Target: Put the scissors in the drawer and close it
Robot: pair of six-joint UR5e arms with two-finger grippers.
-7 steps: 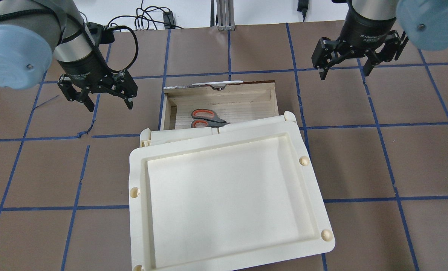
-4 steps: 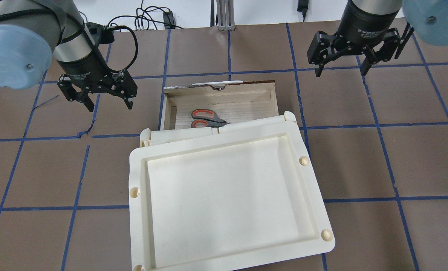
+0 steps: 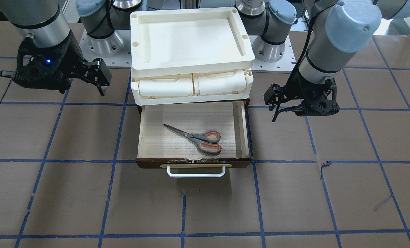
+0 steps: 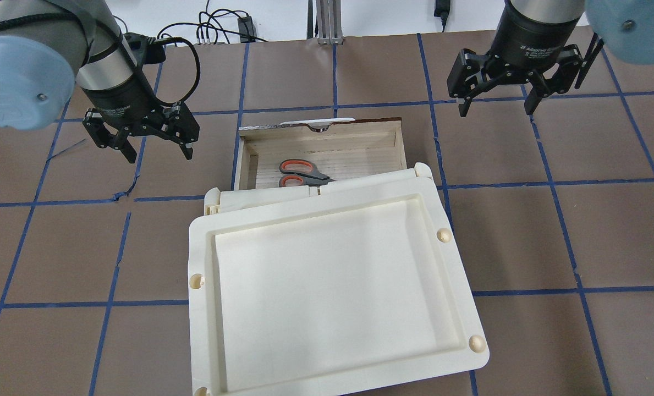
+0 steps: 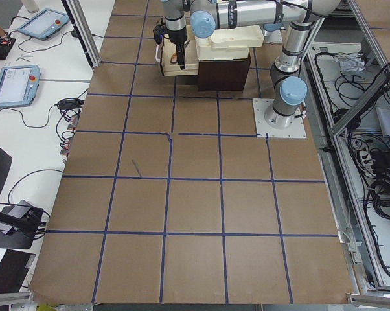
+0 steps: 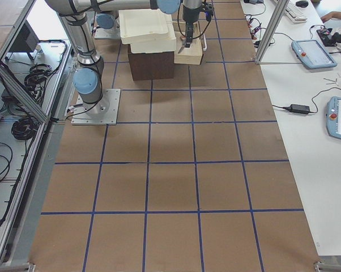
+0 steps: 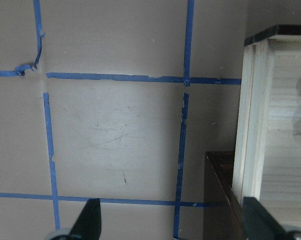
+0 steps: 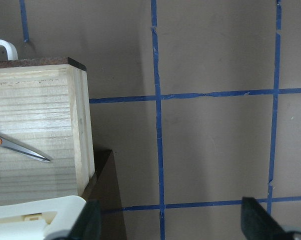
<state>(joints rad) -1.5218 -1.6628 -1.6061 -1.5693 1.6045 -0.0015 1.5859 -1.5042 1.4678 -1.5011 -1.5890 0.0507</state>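
Table (image 4: 525, 231): brown paper with a grid of blue tape. It carries the cabinet from which the drawer (image 3: 191, 117) is pulled out, away from the robot.

Tray (image 4: 327, 291): cream plastic, seated on the cabinet top above and behind the drawer. Its front rim overhangs the drawer's rear, so in the overhead view the blade tips are hidden.

Drawer: a shallow light-wood box, still pulled well out, with its dark front farthest from the robot. It appears to stand open because only the first half of the task is done.

Left gripper (image 4: 159, 157): fingers spread and empty. It hangs above the table, well apart from the drawer's left wall.

Right gripper (image 4: 494, 111): fingers likewise spread, holding nothing. It hangs off the drawer's right front corner, well apart. Both grippers stand clear of the drawer, probably so that either can swing to its front and push.

Scissors (image 3: 193, 137): lying flat on the drawer floor, closed. The loops lie toward the front and the robot's left, and the blades point toward the right rear.

Handle (image 3: 196, 175): a white bar on the drawer front. Nothing touches it, and it is the likely face to press.
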